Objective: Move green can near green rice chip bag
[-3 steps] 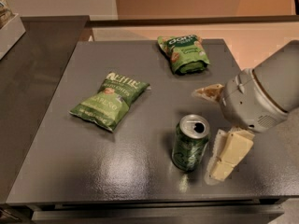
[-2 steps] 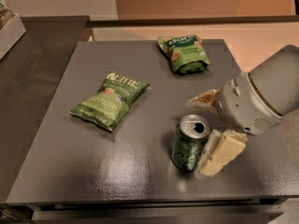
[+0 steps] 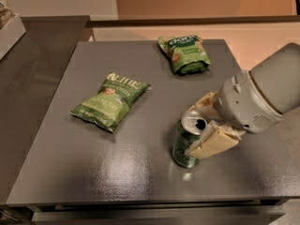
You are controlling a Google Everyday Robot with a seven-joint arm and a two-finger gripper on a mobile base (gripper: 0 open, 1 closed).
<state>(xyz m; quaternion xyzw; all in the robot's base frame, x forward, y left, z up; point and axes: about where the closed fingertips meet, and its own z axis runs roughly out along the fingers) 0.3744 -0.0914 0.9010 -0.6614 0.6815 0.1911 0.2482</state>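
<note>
The pincer (image 3: pixel 191 134) has shifted left onto the green can (image 3: pixel 183 151); its jaws stand apart, straddling the can's top.

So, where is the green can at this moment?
In the camera view the green can stands upright front right on the table, the gripper at it from the right, the green rice chip bag farther back.

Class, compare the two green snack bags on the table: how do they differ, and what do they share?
The green rice chip bag is smaller and squarish; the larger chip bag is longer. The green rice chip bag is darker, the larger chip bag lighter. Both lie flat, untouched by the end effector at the green can.
</note>
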